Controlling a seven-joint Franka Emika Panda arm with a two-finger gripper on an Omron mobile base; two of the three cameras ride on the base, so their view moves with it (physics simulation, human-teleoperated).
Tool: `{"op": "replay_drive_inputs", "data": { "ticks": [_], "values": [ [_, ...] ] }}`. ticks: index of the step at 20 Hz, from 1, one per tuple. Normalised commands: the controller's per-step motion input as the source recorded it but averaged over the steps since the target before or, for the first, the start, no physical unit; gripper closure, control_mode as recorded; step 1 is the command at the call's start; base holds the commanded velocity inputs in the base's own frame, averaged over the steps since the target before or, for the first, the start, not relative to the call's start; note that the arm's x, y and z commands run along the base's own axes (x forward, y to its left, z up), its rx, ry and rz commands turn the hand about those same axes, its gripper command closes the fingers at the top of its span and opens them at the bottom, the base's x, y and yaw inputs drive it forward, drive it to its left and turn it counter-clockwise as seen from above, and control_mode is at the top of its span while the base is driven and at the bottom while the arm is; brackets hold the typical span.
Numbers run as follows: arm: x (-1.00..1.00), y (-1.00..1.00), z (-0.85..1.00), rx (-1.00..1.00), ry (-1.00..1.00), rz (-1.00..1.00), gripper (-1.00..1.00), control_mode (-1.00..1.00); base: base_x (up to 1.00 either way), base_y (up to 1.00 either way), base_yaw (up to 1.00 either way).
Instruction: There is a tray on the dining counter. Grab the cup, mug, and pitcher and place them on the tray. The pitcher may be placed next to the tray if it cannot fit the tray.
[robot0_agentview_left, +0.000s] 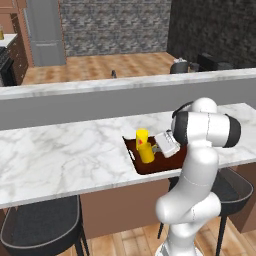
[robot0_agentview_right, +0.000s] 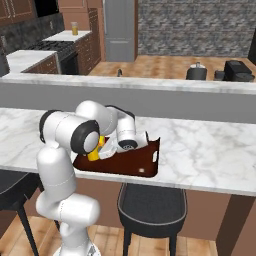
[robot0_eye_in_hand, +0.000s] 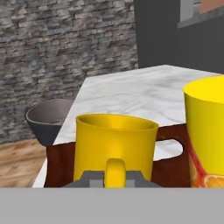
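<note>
The claw (robot0_eye_in_hand: 114, 178) is clenched on the handle of the mug (robot0_eye_in_hand: 114, 144), which sits low over the tray (robot0_agentview_left: 142, 165) on the worktop (robot0_agentview_left: 60, 155), just beside the cup (robot0_agentview_left: 144, 145). Best to settle the mug flat on the tray floor, release gently, and back away without nudging the cup.

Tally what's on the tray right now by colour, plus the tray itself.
Yellow: 2, the cup and the mug, whose handle sits between the shut gripper's fingers
Dark brown: 1, the tray
Total: 3
</note>
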Motion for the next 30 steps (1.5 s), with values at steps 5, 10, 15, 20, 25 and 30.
{"op": "replay_drive_inputs", "data": {
  "ticks": [5,10,15,20,25,30],
  "values": [
    [0.0,0.0,0.0,0.0,0.0,0.0,1.0,-1.0,0.0,0.0,0.0],
    [0.0,0.0,0.0,0.0,0.0,0.0,1.0,-1.0,0.0,0.0,0.0],
    [0.0,0.0,0.0,0.0,0.0,0.0,-1.0,-1.0,0.0,0.0,0.0],
    [0.0,0.0,0.0,0.0,0.0,0.0,-1.0,-1.0,0.0,0.0,0.0],
    [0.0,0.0,0.0,0.0,0.0,0.0,-1.0,-1.0,0.0,0.0,0.0],
    [0.0,0.0,0.0,0.0,0.0,0.0,-1.0,-1.0,0.0,0.0,0.0]
  ]
}}
